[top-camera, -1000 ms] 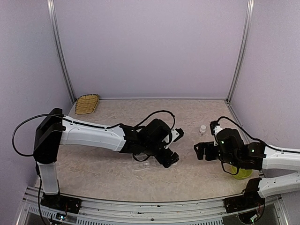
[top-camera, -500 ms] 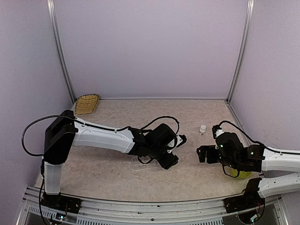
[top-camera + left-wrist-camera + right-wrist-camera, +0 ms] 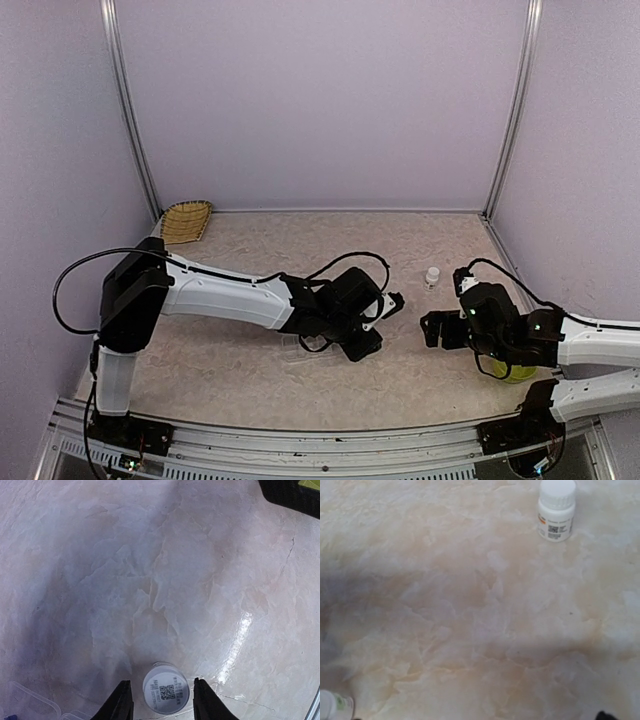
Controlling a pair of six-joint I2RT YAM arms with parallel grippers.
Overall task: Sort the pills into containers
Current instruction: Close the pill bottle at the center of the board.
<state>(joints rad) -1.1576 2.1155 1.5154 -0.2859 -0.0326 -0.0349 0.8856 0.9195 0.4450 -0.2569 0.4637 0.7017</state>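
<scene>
Left wrist view: left gripper (image 3: 161, 682) brackets the white bottle (image 3: 166, 689), jaws slightly clear, nothing clamped. We judge bottle pickup underway; next, clamp squarely. Organizer box (image 3: 22, 700) lies just beside; pills unseen.

Left end effector (image 3: 161, 681) part-spread; right end effector (image 3: 428, 328) wide-spread.
</scene>
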